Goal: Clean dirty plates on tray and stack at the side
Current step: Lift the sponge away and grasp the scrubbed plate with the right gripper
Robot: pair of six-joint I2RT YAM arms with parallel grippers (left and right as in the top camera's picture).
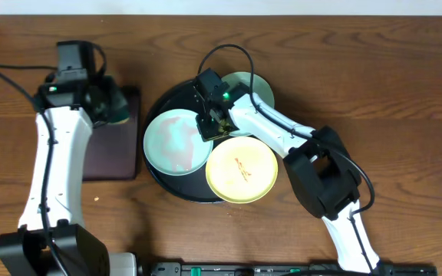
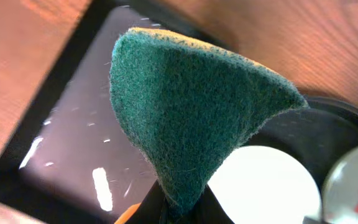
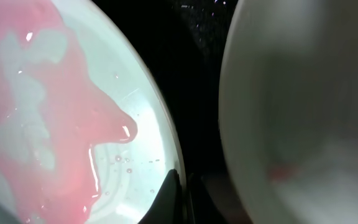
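The round black tray [image 1: 159,180] holds three plates. A mint plate [image 1: 173,142] with a wide pink smear lies at its left, a yellow plate [image 1: 242,170] with a thin red smear at the front right, and a second mint plate [image 1: 253,86] at the back right, partly under my right arm. My right gripper [image 1: 213,124] is shut on the smeared mint plate's right rim [image 3: 73,124], its fingers [image 3: 182,193] pinching the edge. My left gripper [image 1: 107,103] is shut on a green scouring sponge [image 2: 191,118] and holds it above the rectangular tray.
A smaller rectangular black tray [image 1: 113,146] lies left of the round tray, and it also shows in the left wrist view [image 2: 73,137]. Dark wood tabletop [image 1: 374,92] surrounds both trays. A blurred pale plate [image 3: 303,112] fills the right of the right wrist view.
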